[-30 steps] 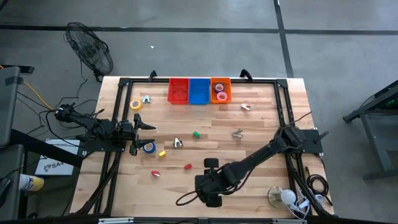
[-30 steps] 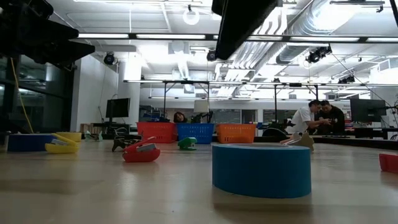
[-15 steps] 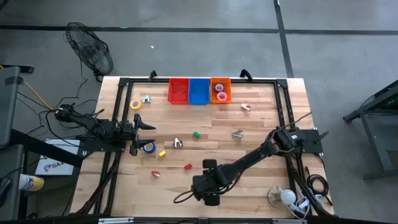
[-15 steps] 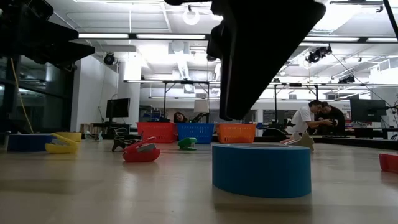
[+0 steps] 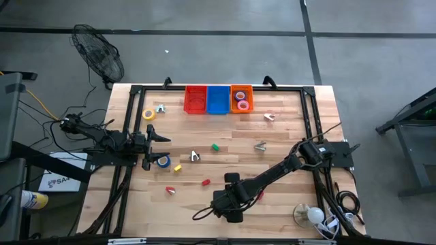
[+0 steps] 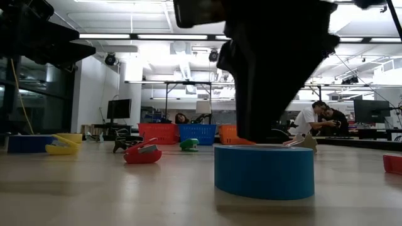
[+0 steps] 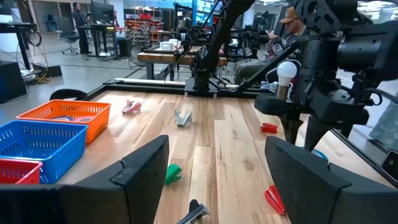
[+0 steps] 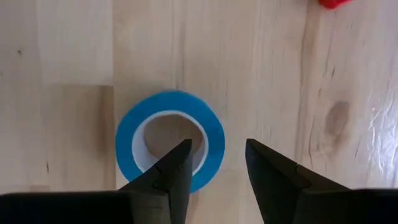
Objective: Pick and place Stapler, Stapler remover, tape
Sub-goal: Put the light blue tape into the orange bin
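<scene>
Two tape rolls (image 5: 242, 100) already in the orange basket (image 5: 242, 90) at the worktop's far edge. Right gripper (image 8: 216, 167) poised apart over blue tape (image 8: 170, 141) near the front edge; much left scattered.

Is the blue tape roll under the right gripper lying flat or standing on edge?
Flat. The right wrist view shows the blue tape roll as a full ring with bare wood in its hole; the low view shows its flat top level.
</scene>
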You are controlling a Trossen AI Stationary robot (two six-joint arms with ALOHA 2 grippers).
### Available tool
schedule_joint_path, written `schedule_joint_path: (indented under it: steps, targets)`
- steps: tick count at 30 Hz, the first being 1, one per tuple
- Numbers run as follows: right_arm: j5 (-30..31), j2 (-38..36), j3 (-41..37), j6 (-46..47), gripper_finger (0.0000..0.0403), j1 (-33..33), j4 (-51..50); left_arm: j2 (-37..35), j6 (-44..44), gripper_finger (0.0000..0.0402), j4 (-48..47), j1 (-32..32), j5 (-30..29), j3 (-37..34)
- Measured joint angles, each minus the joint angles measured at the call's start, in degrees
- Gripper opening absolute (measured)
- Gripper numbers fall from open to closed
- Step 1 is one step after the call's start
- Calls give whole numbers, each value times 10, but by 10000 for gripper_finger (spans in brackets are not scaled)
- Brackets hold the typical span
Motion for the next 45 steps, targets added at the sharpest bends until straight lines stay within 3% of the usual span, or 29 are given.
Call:
schedule_joint_path:
  steps: [13,22,34,45]
  targets:
    - [-41,-1,-55,15,131,-15,35,0,0,262,0,0,0,0]
    - [-72,-19,-54,11,32,-61,6,0,0,262,0,0,0,0]
    - [-64,-53,-54,-62,23,-182,-73,0,0,262,0,0,0,0]
    - [2,-123,-54,-191,23,-345,-109,0,0,262,0,0,0,0]
